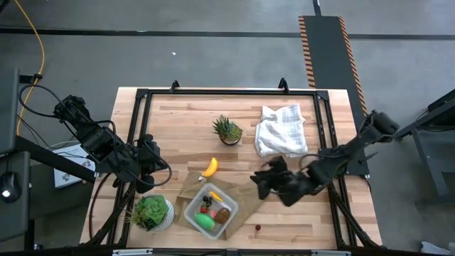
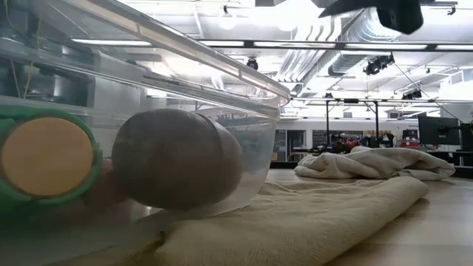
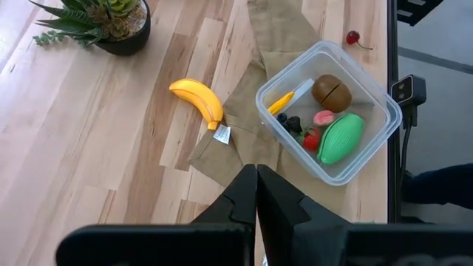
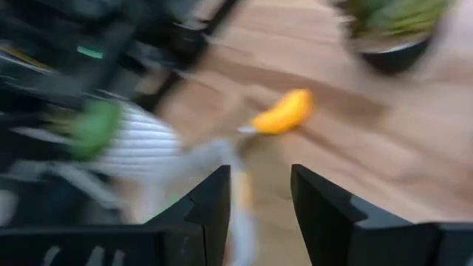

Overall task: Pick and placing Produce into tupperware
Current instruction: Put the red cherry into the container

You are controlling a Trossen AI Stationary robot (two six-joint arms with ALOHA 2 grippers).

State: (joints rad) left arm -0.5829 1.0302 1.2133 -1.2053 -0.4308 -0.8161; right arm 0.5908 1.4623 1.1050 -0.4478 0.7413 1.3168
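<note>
The clear tupperware rests on a brown cloth. Inside it lie a brown kiwi, a green oval, a red strawberry and a yellow-orange piece. The yellow banana lies on the bare wood just beyond the cloth. My right gripper is open and empty, hovering right of the box and facing the banana. My left gripper is shut and empty at the table's left edge. The low view shows the kiwi through the box wall.
A spiky potted plant stands beyond the banana. A white cloth lies toward the far right. A leafy plant in a white pot sits left of the box. A small red cherry lies near the front edge.
</note>
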